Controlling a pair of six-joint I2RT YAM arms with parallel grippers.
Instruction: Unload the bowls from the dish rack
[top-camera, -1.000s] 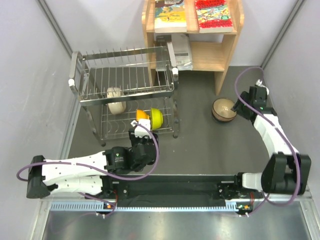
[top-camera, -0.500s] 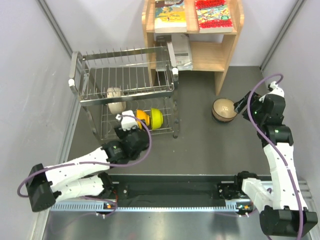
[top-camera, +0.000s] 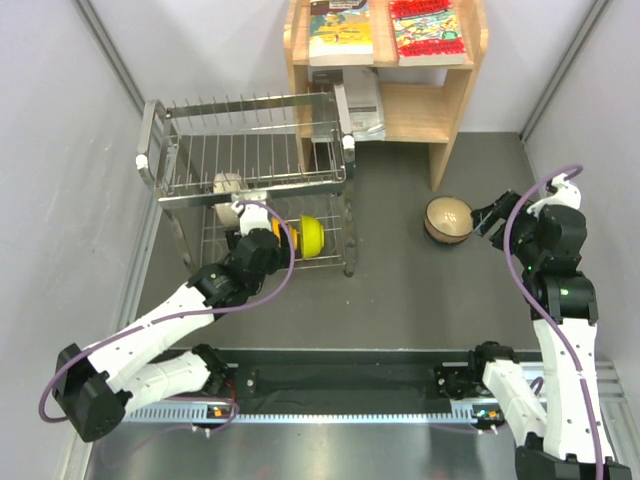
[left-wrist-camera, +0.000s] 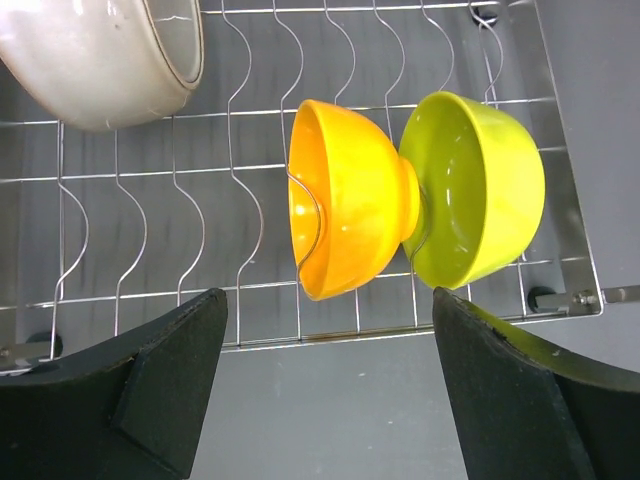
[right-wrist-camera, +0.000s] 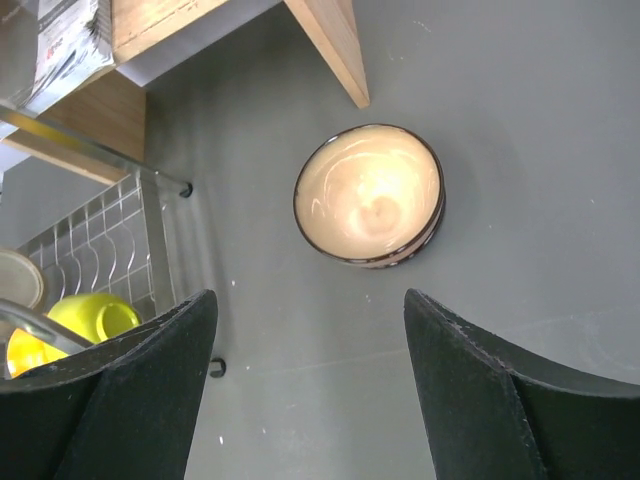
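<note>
The steel wire dish rack (top-camera: 240, 103) stands at the back left. On its lower tier the orange bowl (left-wrist-camera: 345, 200) and the yellow-green bowl (left-wrist-camera: 480, 190) stand on edge, nested side by side, with the cream-white bowl (left-wrist-camera: 100, 60) further left. My left gripper (left-wrist-camera: 328, 330) is open just in front of the rack's near rail, facing the orange bowl (top-camera: 288, 235) and holding nothing. The pinkish-brown bowl (right-wrist-camera: 370, 195) sits upright on the dark table (top-camera: 400, 290). Right of it and a little back, my right gripper (right-wrist-camera: 308, 320) is open and empty.
A wooden bookshelf (top-camera: 385, 60) with books stands behind the pinkish-brown bowl (top-camera: 447, 219), with its leg (right-wrist-camera: 330, 40) just beyond that bowl. The rack's right post and foot (right-wrist-camera: 160, 200) are to that bowl's left. Grey walls close in both sides.
My left arm has reached up toward the rack's lower tier and its jaws have spread wider. My right gripper has opened wider and drawn back from the pinkish-brown bowl, which stays put.
</note>
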